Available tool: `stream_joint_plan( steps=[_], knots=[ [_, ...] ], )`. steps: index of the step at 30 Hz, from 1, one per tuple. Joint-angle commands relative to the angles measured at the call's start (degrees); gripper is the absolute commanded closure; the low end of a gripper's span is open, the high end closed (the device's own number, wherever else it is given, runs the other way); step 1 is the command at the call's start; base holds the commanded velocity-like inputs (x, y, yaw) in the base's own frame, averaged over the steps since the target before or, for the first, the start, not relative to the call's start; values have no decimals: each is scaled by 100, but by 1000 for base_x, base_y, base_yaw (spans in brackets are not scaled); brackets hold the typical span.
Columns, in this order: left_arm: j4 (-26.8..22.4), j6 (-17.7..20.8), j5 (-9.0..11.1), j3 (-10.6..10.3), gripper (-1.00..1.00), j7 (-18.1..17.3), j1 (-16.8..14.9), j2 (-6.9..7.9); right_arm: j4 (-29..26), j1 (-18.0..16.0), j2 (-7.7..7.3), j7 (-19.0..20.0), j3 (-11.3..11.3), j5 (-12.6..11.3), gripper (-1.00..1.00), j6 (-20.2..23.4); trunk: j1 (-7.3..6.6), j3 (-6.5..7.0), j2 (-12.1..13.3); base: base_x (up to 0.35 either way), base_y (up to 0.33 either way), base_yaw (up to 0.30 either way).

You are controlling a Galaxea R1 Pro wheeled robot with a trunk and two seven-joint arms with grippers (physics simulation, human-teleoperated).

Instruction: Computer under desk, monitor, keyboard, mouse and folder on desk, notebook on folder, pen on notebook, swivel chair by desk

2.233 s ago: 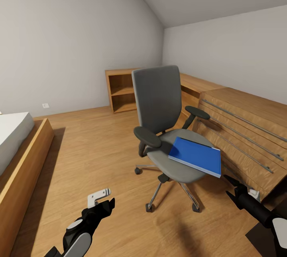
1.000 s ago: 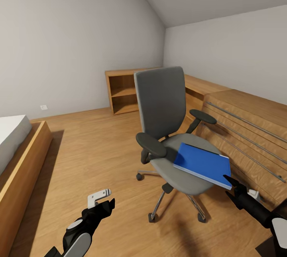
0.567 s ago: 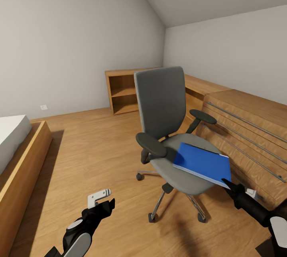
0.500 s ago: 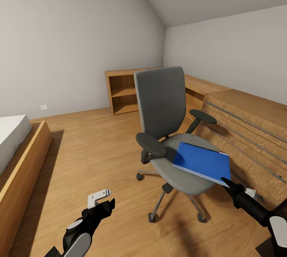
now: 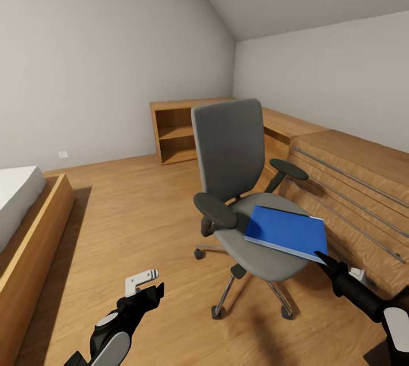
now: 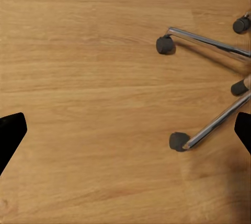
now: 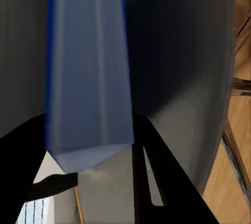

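Nearest, the left gripper (image 5: 149,286) hangs low over the smooth light wood floor (image 5: 130,224), its black fingers (image 5: 154,291) spread wide with nothing between them; the left wrist view looks down on wood grain and the chrome legs and black casters of the swivel chair (image 5: 241,195). The right gripper (image 5: 326,262) reaches out with its dark pointed fingers (image 5: 322,257) right at the near corner of the folder (image 5: 287,230); in the right wrist view the fingers stand on either side of that corner (image 7: 86,145), but I cannot tell whether they have closed on it. The folder is a flat bright blue rectangle with a thin pale edge, lying on the grey upholstered seat, overhanging its front right edge, its long axis running roughly across the seat. Beside the chair stands a light wood dresser (image 5: 352,184) with long bar handles. Further back, an open wood shelf unit (image 5: 173,130) stands against the pale grey wall. To the left is the wood-framed bed (image 5: 28,224) with its white mattress.
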Motion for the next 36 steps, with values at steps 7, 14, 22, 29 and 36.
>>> stream_joint_plan(
  steps=[7,14,22,29,36],
  knots=[
    [-10,6,28,-5,-100,44,-5,6,-7,-5,0,24,-20,26,100,34,-155,121,280,0,0,0],
    [-5,5,28,-2,-100,46,-5,7,-15,-5,-3,32,-21,28,100,14,-309,246,561,-120,0,0],
    [16,5,36,-2,-100,43,-5,6,-41,-5,4,38,-21,34,100,-7,-485,390,881,-267,0,0],
    [70,5,29,-2,-100,42,-5,4,-444,-5,27,262,-25,43,100,-9,-638,516,1162,-38,0,0],
    [74,5,28,-2,-100,42,-5,4,-790,2,99,341,-29,54,100,-10,-792,641,1443,-3,0,0]
  ],
)
